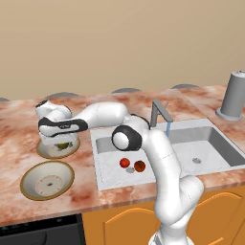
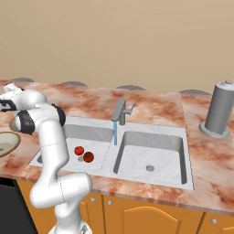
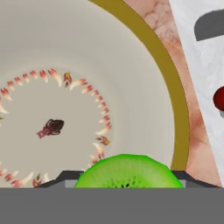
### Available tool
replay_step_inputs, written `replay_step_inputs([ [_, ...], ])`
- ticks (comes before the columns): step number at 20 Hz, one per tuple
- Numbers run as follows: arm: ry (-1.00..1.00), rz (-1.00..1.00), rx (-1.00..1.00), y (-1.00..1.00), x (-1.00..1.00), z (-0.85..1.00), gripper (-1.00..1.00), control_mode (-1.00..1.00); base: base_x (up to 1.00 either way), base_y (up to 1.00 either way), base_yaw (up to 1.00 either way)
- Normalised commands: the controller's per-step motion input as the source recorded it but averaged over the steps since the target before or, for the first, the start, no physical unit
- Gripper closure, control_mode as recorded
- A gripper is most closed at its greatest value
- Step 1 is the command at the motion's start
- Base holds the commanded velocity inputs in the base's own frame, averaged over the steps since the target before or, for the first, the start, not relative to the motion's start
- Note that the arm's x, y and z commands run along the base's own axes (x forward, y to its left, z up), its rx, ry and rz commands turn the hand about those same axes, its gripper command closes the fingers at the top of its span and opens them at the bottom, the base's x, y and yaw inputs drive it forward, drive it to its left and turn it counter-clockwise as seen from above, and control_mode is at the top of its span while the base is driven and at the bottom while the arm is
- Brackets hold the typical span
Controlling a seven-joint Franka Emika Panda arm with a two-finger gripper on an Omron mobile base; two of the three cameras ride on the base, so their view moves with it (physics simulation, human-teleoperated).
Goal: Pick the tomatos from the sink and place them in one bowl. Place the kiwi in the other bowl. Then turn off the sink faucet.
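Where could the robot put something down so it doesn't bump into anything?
The near bowl holds nothing. The right sink basin, between the faucet and the grey canister, is bare too. The left basin is busier: two tomatoes. The far bowl sits under the gripper with the kiwi.

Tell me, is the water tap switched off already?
No. In the right base view a blue stream of water runs from the faucet spout into the sink.
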Motion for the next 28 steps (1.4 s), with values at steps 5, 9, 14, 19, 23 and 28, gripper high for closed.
replay_step_inputs([
  [5,0.0,0.01,0.0,0.0,0.13,-0.17,1.0,-1.0,0.0,0.0,0.0],
  [9,0.0,0.01,0.0,0.0,0.11,-0.16,1.0,-1.0,0.0,0.0,0.0],
  [14,0.01,0.0,0.0,0.0,0.1,-0.19,1.0,-1.0,0.0,0.0,0.0],
  [19,0.03,0.0,0.0,0.03,0.03,-0.14,-1.0,-1.0,0.0,0.0,0.0],
  [23,0.02,0.0,0.0,0.0,0.0,0.0,-1.0,-1.0,0.0,0.0,0.0],
  [28,0.0,0.01,0.0,0.0,0.0,0.01,-1.0,-1.0,0.0,0.0,0.0],
])
